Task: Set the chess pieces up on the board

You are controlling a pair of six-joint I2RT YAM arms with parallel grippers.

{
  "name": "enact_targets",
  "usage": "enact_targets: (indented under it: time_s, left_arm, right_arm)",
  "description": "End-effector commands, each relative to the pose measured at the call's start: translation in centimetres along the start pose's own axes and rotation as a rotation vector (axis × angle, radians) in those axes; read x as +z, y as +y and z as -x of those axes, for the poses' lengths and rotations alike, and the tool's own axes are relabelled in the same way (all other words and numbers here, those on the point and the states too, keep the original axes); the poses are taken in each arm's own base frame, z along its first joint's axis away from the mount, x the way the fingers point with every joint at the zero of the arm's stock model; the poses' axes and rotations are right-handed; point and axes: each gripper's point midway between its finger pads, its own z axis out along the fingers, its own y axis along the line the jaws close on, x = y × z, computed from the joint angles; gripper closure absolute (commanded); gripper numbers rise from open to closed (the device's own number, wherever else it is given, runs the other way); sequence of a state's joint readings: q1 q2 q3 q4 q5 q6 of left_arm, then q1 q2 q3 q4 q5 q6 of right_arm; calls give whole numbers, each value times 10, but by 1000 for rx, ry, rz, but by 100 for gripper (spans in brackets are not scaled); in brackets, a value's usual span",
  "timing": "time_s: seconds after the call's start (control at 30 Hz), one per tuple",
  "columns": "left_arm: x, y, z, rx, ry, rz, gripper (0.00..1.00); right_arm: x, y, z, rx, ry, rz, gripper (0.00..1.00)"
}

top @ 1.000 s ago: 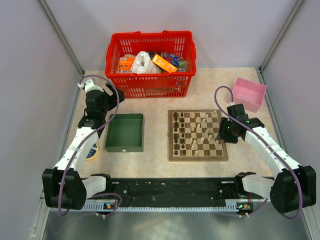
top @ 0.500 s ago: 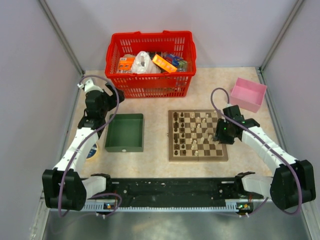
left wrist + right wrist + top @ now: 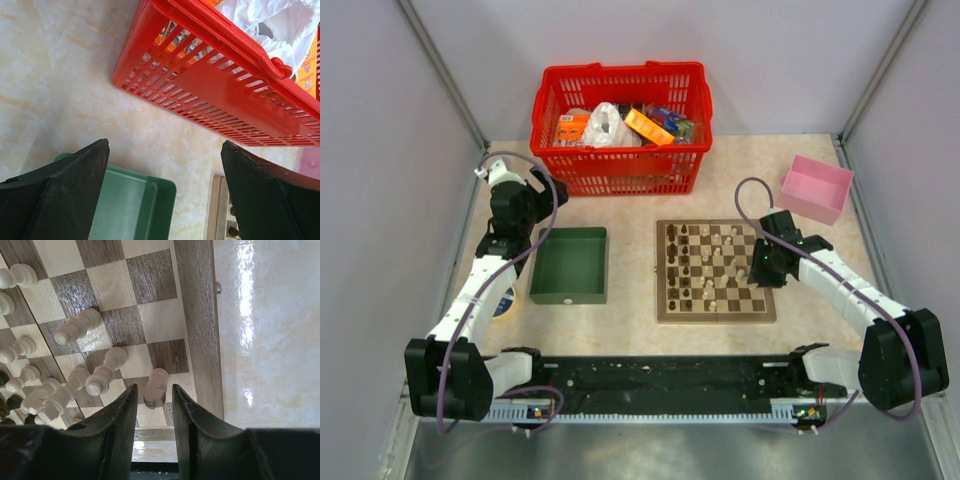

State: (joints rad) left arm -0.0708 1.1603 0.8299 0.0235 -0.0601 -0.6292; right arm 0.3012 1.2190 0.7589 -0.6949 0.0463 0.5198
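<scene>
Right gripper [image 3: 153, 390] over the board [image 3: 196, 315] near its right rim, fingers [image 3: 117, 430] narrow and bracketing one pale piece [image 3: 158, 382] that stands on a square; firm contact is not evident. Left gripper [image 3: 165, 195] hangs wide and empty over the worktop [image 3: 60, 75]. Step in hand: grasping. The next move calls for a square pinch, then a lift clear of the neighbouring pale pieces [image 3: 97, 382].

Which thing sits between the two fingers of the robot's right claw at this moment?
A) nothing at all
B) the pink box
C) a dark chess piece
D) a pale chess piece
D: in the right wrist view a pale chess piece sits between the fingers of the right gripper, on the board near its rim.
</scene>
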Motion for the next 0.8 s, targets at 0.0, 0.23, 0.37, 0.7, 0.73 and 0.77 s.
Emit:
enact_targets:
  time_s: [0.0,0.23,0.37,0.7,0.73,0.77]
  left_arm:
    - [-4,-8,16,-3,-59,-36,1]
    - [-3,-7,16,-6,-62,-34,1]
    - [-3,-7,16,-8,-61,-36,1]
    - [-4,-7,19,0,-67,-32,1]
    - [-4,-6,19,1,-67,-30,1]
    - [-4,-6,20,3,-67,-28,1]
  right_arm:
    - [0,3,11,-23,-45,-5,67]
    - [-3,7,13,-29,-51,11,78]
    - [-10,2,29,-42,-110,-26,79]
    - [-12,3,108,-52,-267,-80,79]
    - [-8,2,114,-46,-269,-75,79]
    - [-6,3,119,-38,-267,-65,79]
